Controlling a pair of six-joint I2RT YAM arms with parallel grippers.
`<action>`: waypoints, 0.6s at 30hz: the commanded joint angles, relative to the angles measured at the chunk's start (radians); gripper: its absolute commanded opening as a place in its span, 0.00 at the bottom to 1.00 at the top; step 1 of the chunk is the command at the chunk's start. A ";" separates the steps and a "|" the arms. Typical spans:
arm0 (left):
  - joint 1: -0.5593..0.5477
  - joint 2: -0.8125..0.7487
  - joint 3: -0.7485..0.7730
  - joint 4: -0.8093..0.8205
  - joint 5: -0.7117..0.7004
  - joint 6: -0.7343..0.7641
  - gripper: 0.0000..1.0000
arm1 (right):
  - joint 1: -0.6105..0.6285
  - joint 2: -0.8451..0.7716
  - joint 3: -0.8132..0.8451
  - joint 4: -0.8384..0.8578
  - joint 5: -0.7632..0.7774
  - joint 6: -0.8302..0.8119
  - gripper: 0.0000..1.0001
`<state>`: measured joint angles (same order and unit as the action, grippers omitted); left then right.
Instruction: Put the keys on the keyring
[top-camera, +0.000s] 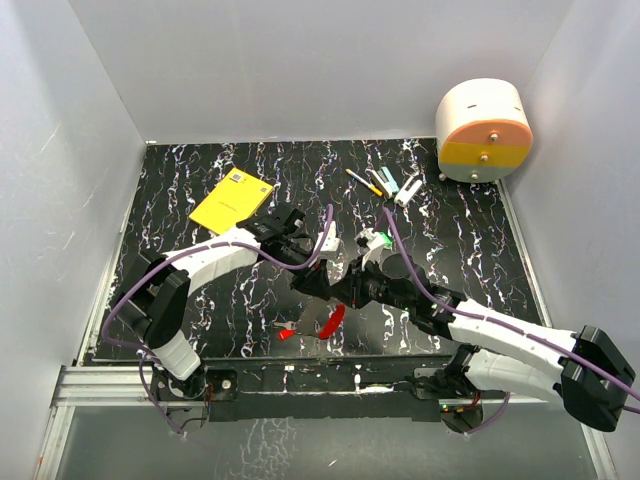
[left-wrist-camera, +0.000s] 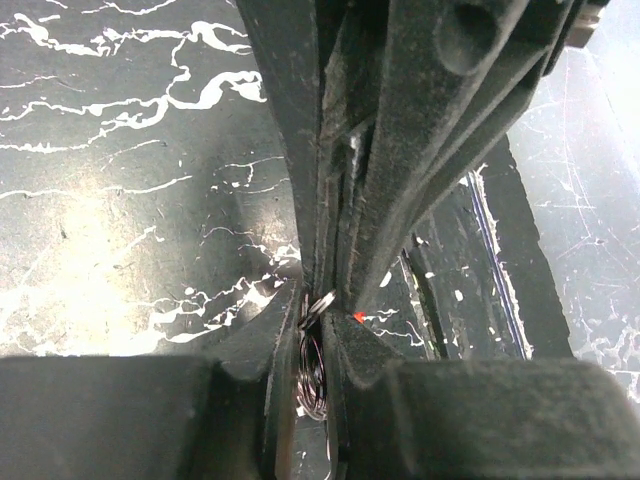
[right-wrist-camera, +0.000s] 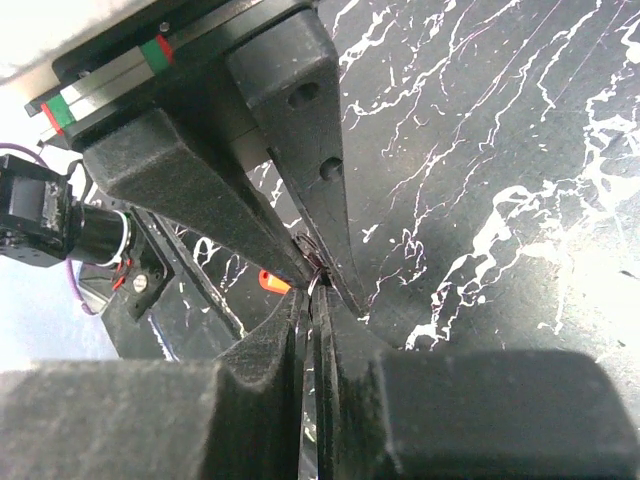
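Fingers (left-wrist-camera: 250, 355) of the left arm were pressed together on the keyring (left-wrist-camera: 314, 372), whose thin silvery coils showed in the narrow slot between them, with one loop poking out past the tips. Only that part of the ring could be seen; the rest was hidden by the dark pads.

Right fingers (right-wrist-camera: 262, 342) were closed as well and met the left pair tip to tip above the counter (top-camera: 240, 310). A hair-thin bit of wire (right-wrist-camera: 316, 276) showed where the four tips came together. Whether the right pair actually pinched it or only touched it could not be made out.

From overhead, both sets of fingers merged into one black mass near the middle of the counter, and the ring could not be seen there.

Neither key was held. A long red key (top-camera: 332, 322) lay on the counter just in front of the joined fingers, and a smaller red key (top-camera: 286, 333) lay near it to the left, with a pale bit beside it too small to identify. From the right wrist only an orange-red sliver (right-wrist-camera: 272, 282) of one key showed behind the fingers.
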<state>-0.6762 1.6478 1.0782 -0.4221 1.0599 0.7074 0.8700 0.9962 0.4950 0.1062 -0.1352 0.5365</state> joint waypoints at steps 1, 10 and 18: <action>-0.008 -0.010 0.009 -0.013 0.010 0.023 0.13 | 0.007 -0.004 0.025 0.053 0.014 -0.026 0.08; -0.008 0.018 0.030 -0.070 0.059 0.052 0.15 | 0.022 -0.050 0.004 0.050 0.040 -0.023 0.08; -0.008 0.056 0.095 -0.201 0.089 0.138 0.00 | 0.038 -0.070 -0.015 0.053 0.062 -0.015 0.08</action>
<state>-0.6781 1.6974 1.1267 -0.5259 1.0985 0.7685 0.8978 0.9649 0.4927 0.0811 -0.1017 0.5251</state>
